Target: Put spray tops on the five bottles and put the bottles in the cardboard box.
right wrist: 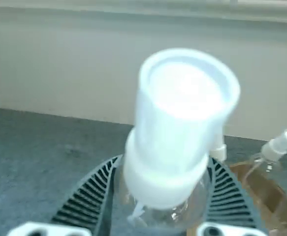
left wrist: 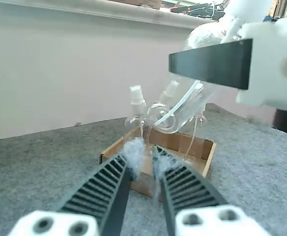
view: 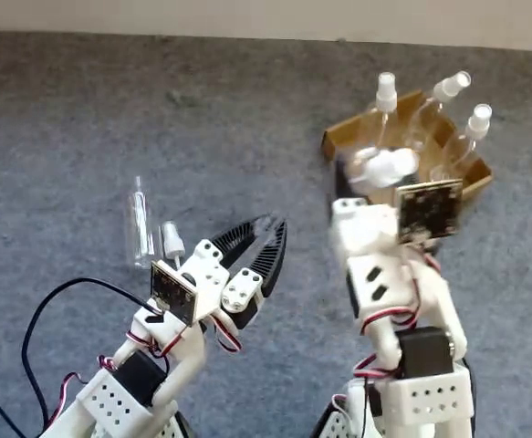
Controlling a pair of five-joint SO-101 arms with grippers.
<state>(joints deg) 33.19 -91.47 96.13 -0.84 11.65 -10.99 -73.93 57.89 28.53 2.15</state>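
Right claw (view: 386,173) is clamped on a capped bottle (view: 384,166) and holds it tilted just above the near edge of the cardboard box (view: 334,139). In the right wrist view the black ribbed fingers (right wrist: 86,196) sit on either side of the glass body. The white spray top (right wrist: 180,123) points back at the camera.

Three capped bottles (view: 450,87) stand in the box just beyond that claw, all leaning away from it. Whether the held bottle touches any of them I can't tell.

Left claw (view: 273,222) is narrow, just a slit between the fingers, with nothing in it. It sits high over the grey surface (view: 65,119), well apart from the box and pointing at it. The left wrist view looks past the fingertips (left wrist: 126,164) straight at the box.

A bare bottle (view: 140,224) lies flat beside the left claw, on the side away from the right arm. A loose spray top (view: 172,240) lies between the two, next to the bottle. Whether it touches the bottle is unclear.
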